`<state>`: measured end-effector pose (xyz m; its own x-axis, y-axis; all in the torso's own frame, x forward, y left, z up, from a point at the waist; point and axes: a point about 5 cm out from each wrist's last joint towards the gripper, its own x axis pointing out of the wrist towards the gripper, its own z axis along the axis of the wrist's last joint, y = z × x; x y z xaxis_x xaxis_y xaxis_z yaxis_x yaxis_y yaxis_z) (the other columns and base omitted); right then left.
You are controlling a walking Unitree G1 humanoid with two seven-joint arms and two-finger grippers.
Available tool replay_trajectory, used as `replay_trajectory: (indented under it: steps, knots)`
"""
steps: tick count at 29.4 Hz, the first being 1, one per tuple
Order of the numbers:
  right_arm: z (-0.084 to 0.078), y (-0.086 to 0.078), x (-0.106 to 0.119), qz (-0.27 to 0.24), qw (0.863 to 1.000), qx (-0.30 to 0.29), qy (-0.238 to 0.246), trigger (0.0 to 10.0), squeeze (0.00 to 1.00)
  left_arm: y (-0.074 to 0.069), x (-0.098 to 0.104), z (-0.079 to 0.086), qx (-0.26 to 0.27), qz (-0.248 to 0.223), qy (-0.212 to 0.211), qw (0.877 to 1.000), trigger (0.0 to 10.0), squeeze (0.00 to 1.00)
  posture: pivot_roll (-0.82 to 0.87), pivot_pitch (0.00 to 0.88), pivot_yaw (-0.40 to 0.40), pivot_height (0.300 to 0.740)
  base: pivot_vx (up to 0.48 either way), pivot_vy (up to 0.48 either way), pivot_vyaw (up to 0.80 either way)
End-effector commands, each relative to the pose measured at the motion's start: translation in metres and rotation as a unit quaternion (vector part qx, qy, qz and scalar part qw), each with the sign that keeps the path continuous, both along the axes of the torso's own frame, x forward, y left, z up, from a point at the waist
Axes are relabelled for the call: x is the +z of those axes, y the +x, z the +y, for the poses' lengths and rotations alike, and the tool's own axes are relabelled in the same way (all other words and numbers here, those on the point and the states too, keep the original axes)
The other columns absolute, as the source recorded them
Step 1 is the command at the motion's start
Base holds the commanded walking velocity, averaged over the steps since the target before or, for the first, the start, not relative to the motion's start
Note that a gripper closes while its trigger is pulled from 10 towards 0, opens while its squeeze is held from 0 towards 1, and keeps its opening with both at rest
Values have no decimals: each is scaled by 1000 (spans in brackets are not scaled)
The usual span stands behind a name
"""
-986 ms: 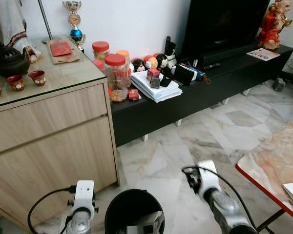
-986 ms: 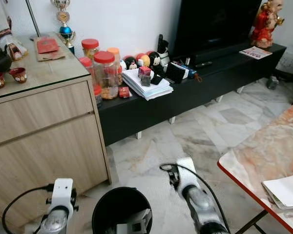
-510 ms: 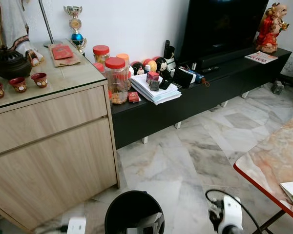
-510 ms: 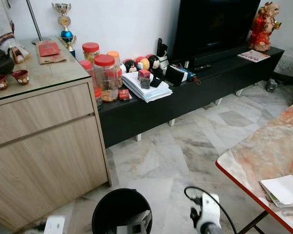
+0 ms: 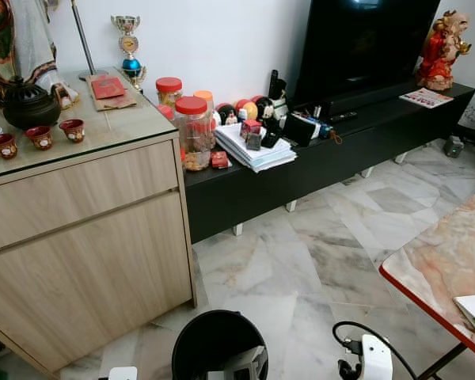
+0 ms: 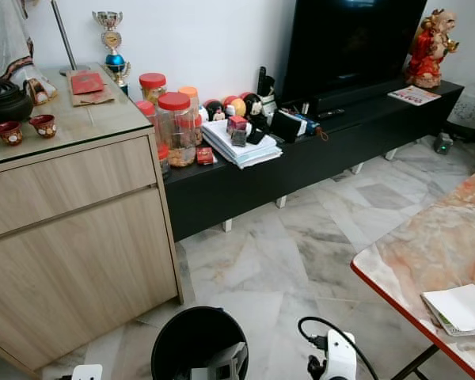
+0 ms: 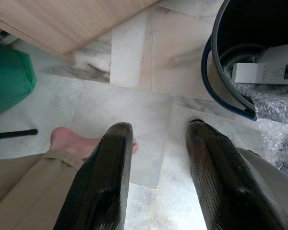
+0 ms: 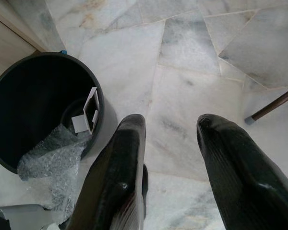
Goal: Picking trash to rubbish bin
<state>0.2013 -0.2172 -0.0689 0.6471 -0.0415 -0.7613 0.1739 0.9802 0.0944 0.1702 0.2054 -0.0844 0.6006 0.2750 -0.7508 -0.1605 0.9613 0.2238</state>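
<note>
The left gripper [image 7: 156,143] is held with its fingers spread, nothing between them; the black rubbish bin [image 7: 225,76], holding a white box [image 7: 269,67] and bubble wrap [image 7: 273,100], is seen just beyond its fingertips. The right gripper [image 8: 170,132] is likewise spread and empty, the bin beside one finger. Compared with a second ago, both arms have been lowered towards the bottom edge of the head views.

white wrist housing [image 5: 375,358] with looped black cable [image 5: 350,332]; each gripper, left [image 7: 156,179] and right [image 8: 175,167], has 2 long, glossy black, ribbed fingers.
</note>
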Motion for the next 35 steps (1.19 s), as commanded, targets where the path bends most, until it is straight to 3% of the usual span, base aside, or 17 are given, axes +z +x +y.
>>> replay_trajectory:
  steps: [1,12,35]
  knots:
    - [-1,-1,0,-1,1000,-1,0,10000,0,0,-1,-2,-6,5,-4,1000,10000,0,-41,0,-54,740,0,0,0]
    - [-2,-6,-3,9,1000,-1,-3,10000,0,-9,-5,-5,-9,18,-8,1000,10000,0,-42,0,-56,740,-141,0,0]
    - [2,-8,-5,10,1000,-6,1,10000,0,-8,-5,-7,-13,18,-8,1000,10000,0,-39,0,-64,740,-314,0,0]
